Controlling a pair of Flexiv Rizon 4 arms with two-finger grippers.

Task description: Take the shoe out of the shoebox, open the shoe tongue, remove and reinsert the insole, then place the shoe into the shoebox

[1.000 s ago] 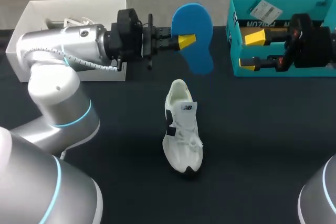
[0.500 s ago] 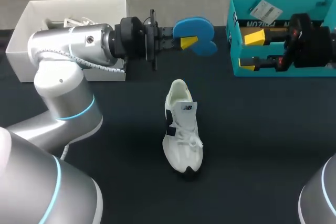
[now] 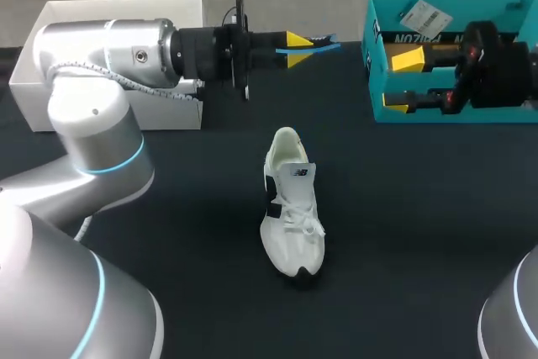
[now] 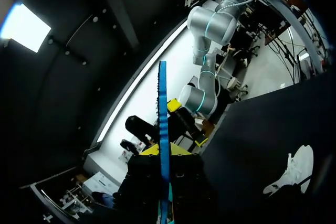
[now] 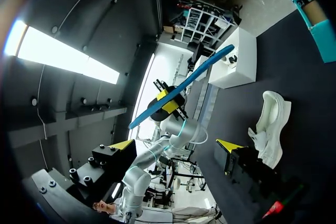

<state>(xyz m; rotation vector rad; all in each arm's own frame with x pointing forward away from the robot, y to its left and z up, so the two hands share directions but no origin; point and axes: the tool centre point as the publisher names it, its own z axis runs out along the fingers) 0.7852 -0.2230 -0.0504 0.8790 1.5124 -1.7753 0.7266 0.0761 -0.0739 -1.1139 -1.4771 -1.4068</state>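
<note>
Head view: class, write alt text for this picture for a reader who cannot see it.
The left gripper holds a blue insole, seen edge-on, between a white box and a teal box at the table's far side. A white shoe stands upright mid-table, toe toward the camera. The right gripper is open in front of the teal box.

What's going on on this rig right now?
The left tool is shut on a thin blue foam insole, held edge-on above the far side of the black table, between the white cardboard box and the teal cardboard box. The white lace-up sneaker stands alone mid-table, out of both boxes. The right tool is open and empty at the teal box. So the insole is out and not yet reinserted.
</note>
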